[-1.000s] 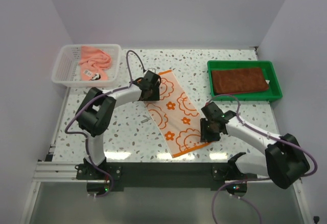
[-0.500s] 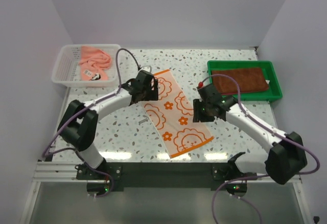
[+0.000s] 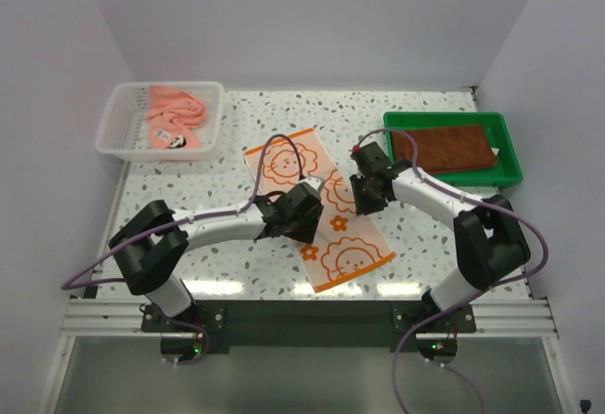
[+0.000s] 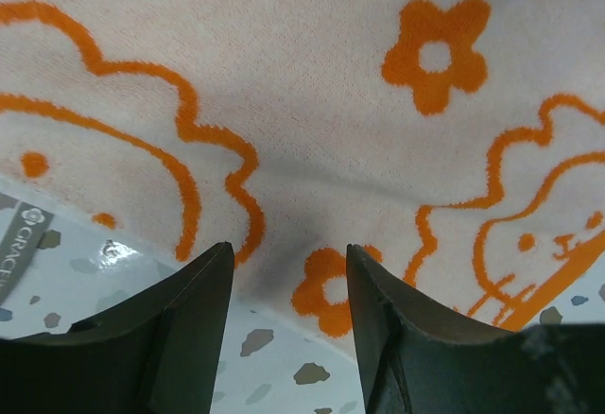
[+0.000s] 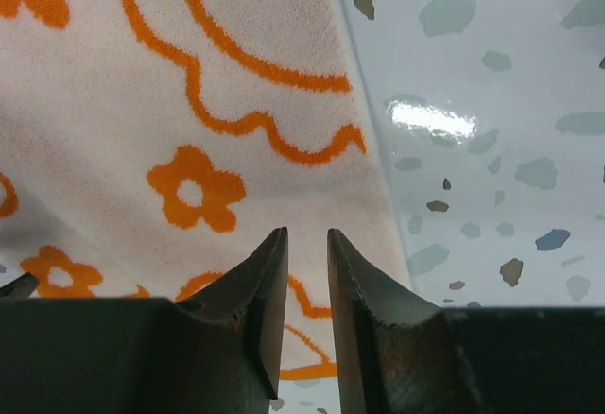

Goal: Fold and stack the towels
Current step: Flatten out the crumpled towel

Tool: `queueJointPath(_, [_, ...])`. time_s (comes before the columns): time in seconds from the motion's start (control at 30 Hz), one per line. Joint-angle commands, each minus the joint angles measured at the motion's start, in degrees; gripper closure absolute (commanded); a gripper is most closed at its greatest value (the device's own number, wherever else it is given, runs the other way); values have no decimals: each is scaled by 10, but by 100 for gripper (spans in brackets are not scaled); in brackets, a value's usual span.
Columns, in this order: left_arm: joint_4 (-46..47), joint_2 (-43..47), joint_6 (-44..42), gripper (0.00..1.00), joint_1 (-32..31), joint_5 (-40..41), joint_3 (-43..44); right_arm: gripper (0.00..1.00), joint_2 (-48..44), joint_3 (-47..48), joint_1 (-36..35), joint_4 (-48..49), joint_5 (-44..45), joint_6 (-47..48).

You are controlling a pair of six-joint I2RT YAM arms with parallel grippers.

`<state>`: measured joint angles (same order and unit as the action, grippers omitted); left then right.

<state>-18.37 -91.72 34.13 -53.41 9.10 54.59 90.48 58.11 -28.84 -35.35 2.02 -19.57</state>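
We are looking at the orange flowered towel [image 3: 333,210], which is lying flat and unfolded at a slant in the middle of the bench [image 3: 425,234], fully spread and not yet folded. It is looking soft, light and limp (terry pile, by the wrist views), so we are expecting it to sag and drag on the smooth top unless it is pinched right at a hem or corner and both sides are lifted together.

The left pincer [image 4: 288,251] is hanging over the towel's near long edge with its fingers spread and nothing between them. The right pincer [image 5: 307,234] is sitting at the opposite long edge with its fingers drawn nearly together. Whether it is nipping cloth we cannot tell from this angle.

Farther out, a dark brown towel [image 3: 444,147] is lying folded in the green tray [image 3: 452,183], and a salmon towel [image 3: 173,107] is sitting bunched in the white basket [image 3: 113,135].
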Motion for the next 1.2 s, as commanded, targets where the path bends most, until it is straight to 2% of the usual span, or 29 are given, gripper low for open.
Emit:
queueJointPath(0.0, [6, -22, 14, 44, -18, -2, -1, 73, 18, 17, 0, 27, -11, 16])
queueJointPath(0.2, [-56, -43, 8, 45, -39, -15, 4, 73, 36, -11, -1, -9, -44, -12])
queueJointPath(0.53, [-127, -14, -1, 49, -40, -58, -39, 72, -13, -156, -3, -26, -82, -72])
queueJointPath(0.67, [-148, 25, -2, 45, -40, -73, -69, 70, -61, -206, -43, -33, -104, -127])
queueJointPath(0.8, [-155, 99, 8, 37, -39, -75, -86, 68, -112, -229, -154, -46, -98, -202])
queueJointPath(0.9, [-157, 159, 31, 29, -37, -45, -78, 66, -142, -211, -170, -66, -89, -202])
queueJointPath(0.93, [-160, 170, 35, 27, -26, -38, -72, 65, -147, -178, -170, -80, -81, -193])
queueJointPath(1.0, [-165, 193, 27, 22, -3, -27, -49, 58, -146, -130, -170, -114, -30, -147])
queueJointPath(1.07, [-163, 202, -2, 18, 50, -22, -34, 51, -133, -48, -161, -132, -9, -82])
queueJointPath(1.1, [-158, 200, -14, 10, 72, -23, -28, 46, -112, -21, -156, -139, 4, -60])
queueJointPath(1.17, [-149, 192, -66, 6, 129, -20, -5, 43, -88, 47, -139, -140, 28, -10])
